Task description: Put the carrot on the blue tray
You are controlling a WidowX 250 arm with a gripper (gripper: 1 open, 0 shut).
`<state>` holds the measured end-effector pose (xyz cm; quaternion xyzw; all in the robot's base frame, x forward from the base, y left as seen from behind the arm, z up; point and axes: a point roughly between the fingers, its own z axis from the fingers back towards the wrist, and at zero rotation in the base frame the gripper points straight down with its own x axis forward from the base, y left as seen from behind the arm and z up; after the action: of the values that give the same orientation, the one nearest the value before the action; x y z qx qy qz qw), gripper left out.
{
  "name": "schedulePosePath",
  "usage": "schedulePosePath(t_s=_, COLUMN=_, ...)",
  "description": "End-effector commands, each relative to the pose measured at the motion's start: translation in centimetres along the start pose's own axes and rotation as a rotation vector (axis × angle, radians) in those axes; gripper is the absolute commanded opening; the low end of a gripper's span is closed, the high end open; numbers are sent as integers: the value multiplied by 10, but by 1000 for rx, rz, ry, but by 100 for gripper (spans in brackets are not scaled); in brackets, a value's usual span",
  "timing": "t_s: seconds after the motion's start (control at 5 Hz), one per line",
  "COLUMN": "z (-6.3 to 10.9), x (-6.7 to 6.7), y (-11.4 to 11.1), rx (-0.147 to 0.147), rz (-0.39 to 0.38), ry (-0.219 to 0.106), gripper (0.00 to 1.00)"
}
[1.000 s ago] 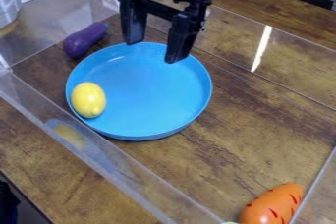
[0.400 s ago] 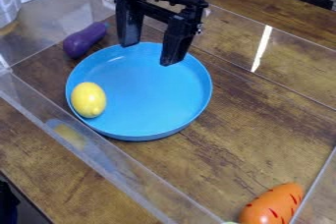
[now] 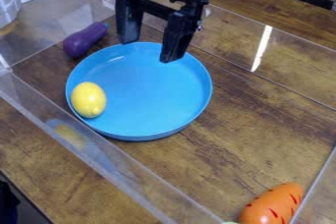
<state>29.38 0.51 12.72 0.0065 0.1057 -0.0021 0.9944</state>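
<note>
The carrot (image 3: pixel 272 206) lies at the bottom right of the wooden table, orange with dark grooves, partly cut off by the frame edge. The blue tray (image 3: pixel 184 108) sits left of centre, round with a low rim, and holds a yellow lemon (image 3: pixel 86 99) near its left side. My gripper (image 3: pixel 151 43) hangs over the tray's far rim, pointing down, open, with nothing between its two black fingers. It is far from the carrot.
A purple eggplant (image 3: pixel 84 39) rests on the table just beyond the tray's upper left. Clear plastic walls (image 3: pixel 79 140) fence the work area along the left and front. Bare wood (image 3: pixel 262 100) lies between tray and carrot.
The gripper has shifted very slightly left over the tray's far rim. The carrot, lemon and eggplant lie as before.
</note>
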Motion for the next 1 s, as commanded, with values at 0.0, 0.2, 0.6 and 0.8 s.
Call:
schedulePosePath(t_s=0.0, z=17, x=4, y=4, rx=1, rz=15, ry=-57, gripper=100)
schedulePosePath(t_s=0.2, z=14, x=5, y=3, rx=1, rz=12, ry=-51, gripper=100)
schedulePosePath(t_s=0.6, z=7, x=2, y=0, rx=-4, rz=12, ry=-30, gripper=100)
schedulePosePath(t_s=0.8, z=1, x=2, y=-5, rx=-2, rz=1, ry=-19, gripper=100)
